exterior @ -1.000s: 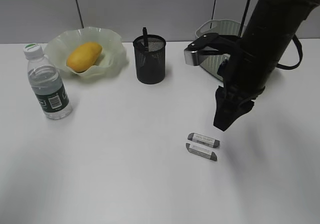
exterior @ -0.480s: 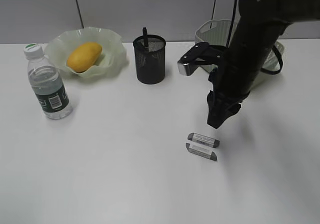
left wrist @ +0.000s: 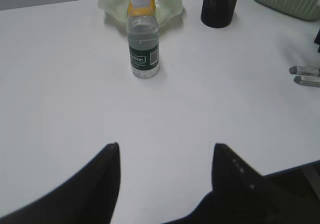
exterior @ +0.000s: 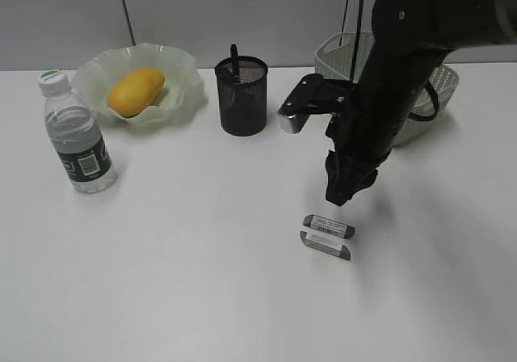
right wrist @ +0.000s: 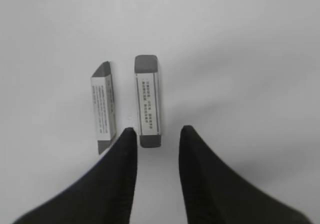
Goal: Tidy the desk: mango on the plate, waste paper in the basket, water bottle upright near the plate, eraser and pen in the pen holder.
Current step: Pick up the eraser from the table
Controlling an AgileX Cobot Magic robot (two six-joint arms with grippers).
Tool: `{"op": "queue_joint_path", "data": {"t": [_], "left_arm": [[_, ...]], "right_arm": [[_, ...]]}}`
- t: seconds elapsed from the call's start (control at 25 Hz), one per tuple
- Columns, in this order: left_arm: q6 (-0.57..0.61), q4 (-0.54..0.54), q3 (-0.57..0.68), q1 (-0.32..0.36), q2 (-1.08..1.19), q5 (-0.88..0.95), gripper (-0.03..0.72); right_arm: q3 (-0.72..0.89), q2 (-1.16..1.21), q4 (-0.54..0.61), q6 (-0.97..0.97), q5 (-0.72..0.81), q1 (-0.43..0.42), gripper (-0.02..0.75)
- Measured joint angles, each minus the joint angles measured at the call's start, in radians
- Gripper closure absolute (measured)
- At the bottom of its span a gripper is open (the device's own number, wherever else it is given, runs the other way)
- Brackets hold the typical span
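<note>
Two erasers [exterior: 327,236] lie side by side on the desk [exterior: 202,281], right of centre and toward the near edge, close together but apart; each is grey with a white printed sleeve. Right gripper [exterior: 341,194] hangs tip-down just above and behind them; no contact visible. In the right wrist view its fingers [right wrist: 125,154] are spread, holding nothing, and the gap lines up with the near end of the right-hand eraser [right wrist: 148,101]; the other eraser [right wrist: 103,106] sits just beside it, slightly angled.

Left gripper [left wrist: 165,156] is over the near-left part of the desk, prongs parted, empty.

Mango [exterior: 136,90] rests in the plate [exterior: 182,63] at the far-left corner. Water bottle [exterior: 75,132] stands upright, capped, just in front of the plate toward the left edge. Pen holder [exterior: 241,97] stands near the far edge at about centre, with a dark pen [exterior: 234,59] sticking out of its top. Basket [exterior: 343,51] sits at the far-right corner, largely hidden behind the right arm; its contents cannot be made out.
</note>
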Motion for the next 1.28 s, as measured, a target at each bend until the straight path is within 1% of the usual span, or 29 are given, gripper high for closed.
{"op": "queue_joint_path", "data": {"t": [0.16,0.24,0.6,0.8,1.04,1.28], "left_arm": [[0.008,0.016,0.002,0.000,-0.055,-0.001,0.242],[0.011,0.025,0.010,0.000,-0.077,0.002,0.242],[0.013,0.020,0.128,0.000,-0.080,0.001,0.242],[0.013,0.022,0.132,0.000,-0.080,-0.017,0.242],[0.013,0.024,0.173,0.000,-0.081,-0.130,0.242],[0.012,0.024,0.181,0.000,-0.081,-0.151,0.242]], "right_arm": [[0.000,0.000,-0.020,0.000,-0.033,0.041,0.489],[0.000,0.000,-0.025,-0.001,-0.046,0.047,0.489],[0.000,0.030,-0.052,0.013,-0.069,0.049,0.489],[0.000,0.082,-0.084,0.029,-0.074,0.049,0.489],[0.000,0.088,-0.085,0.031,-0.084,0.049,0.490],[0.000,0.093,-0.070,0.031,-0.089,0.049,0.490]]}}
